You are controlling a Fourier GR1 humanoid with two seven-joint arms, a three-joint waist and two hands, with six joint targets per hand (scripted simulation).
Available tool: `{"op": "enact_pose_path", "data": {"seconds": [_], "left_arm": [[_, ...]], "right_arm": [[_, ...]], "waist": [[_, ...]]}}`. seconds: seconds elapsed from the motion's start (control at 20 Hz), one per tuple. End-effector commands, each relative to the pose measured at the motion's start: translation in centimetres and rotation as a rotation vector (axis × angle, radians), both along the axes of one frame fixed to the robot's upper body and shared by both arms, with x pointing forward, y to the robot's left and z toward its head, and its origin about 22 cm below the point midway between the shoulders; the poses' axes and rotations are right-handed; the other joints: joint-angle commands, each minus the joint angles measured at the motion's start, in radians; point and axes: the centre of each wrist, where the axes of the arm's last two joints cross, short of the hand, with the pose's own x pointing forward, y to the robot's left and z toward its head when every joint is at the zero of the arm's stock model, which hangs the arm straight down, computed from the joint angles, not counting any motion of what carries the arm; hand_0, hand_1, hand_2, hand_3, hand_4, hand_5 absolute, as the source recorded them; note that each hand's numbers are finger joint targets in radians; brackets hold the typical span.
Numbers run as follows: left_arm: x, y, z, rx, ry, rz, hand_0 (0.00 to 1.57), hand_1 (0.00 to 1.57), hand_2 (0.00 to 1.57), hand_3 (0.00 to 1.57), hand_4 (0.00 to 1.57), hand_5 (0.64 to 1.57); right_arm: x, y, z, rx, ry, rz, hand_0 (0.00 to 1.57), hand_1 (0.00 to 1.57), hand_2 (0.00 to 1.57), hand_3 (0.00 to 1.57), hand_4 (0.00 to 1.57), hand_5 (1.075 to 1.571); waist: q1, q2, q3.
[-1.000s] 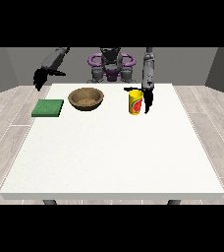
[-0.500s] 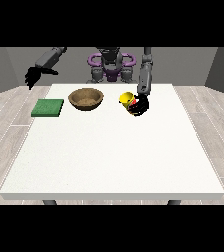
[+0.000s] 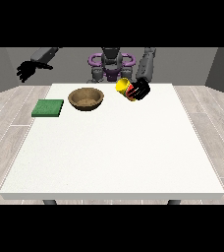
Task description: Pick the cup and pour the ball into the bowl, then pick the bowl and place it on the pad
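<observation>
Hand at view's right (image 3: 141, 89): fingers wrapped round tilted yellow cup (image 3: 124, 87). Hand at view's left (image 3: 25, 71): apparently open, holding nothing.

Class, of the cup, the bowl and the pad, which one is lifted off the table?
The yellow cup: the hand at the view's right holds it tilted above the table, while bowl and green pad rest on it.

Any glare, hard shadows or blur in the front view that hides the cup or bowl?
Front view: even light, no glare on the table; the bowl shows clearly, with soft inner shading; the tilted cup is partly covered by the robot hand at the view's right, not by blur.
</observation>
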Motion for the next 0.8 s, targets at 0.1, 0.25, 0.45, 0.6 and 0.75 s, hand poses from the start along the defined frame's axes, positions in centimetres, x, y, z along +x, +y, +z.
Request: {"op": "enact_pose_path", "data": {"seconds": [0.1, 0.25, 0.45, 0.6, 0.75], "left_arm": [[0.0, -5.7, 0.9, 0.205, 0.067, -0.022, 1.40, 1.40, 1.57, 1.57, 1.11, 1.567], [-0.6, -7.7, 0.3, 0.325, 0.104, -0.042, 1.37, 1.37, 1.57, 1.57, 1.11, 1.566], [-1.1, -7.9, 0.3, 0.349, 0.117, -0.023, 1.37, 1.37, 1.57, 1.57, 1.11, 1.566], [-1.6, -9.6, 1.4, 0.393, 0.133, -0.065, 1.36, 1.36, 1.57, 1.57, 1.07, 1.568], [-1.0, -8.9, 1.7, 0.497, 0.077, -0.050, 1.28, 1.28, 1.57, 1.57, 1.00, 1.569]], "right_arm": [[-3.2, -2.0, -4.5, 0.023, 0.156, -0.079, 0.00, 0.00, 0.14, 0.00, 0.00, 1.560], [-4.0, -2.6, -5.3, 0.030, 0.168, -0.127, 0.00, 0.00, 0.00, 0.00, 0.00, 1.558], [-4.0, -2.9, -5.0, 0.026, 0.192, -0.107, 0.00, 0.00, 0.04, 0.00, 0.00, 1.558], [-6.6, -3.6, -7.6, 0.023, 0.195, -0.159, 0.00, 0.00, 0.00, 0.00, 0.00, 1.553], [-4.6, -4.3, -5.1, 0.034, 0.178, -0.140, 0.00, 0.00, 0.00, 0.00, 0.00, 1.552]], "waist": [[0.087, -0.137, 0.0000], [0.130, -0.178, -0.0004], [0.102, -0.192, -0.0027], [0.154, -0.197, -0.0023], [0.137, -0.164, -0.0027]]}}
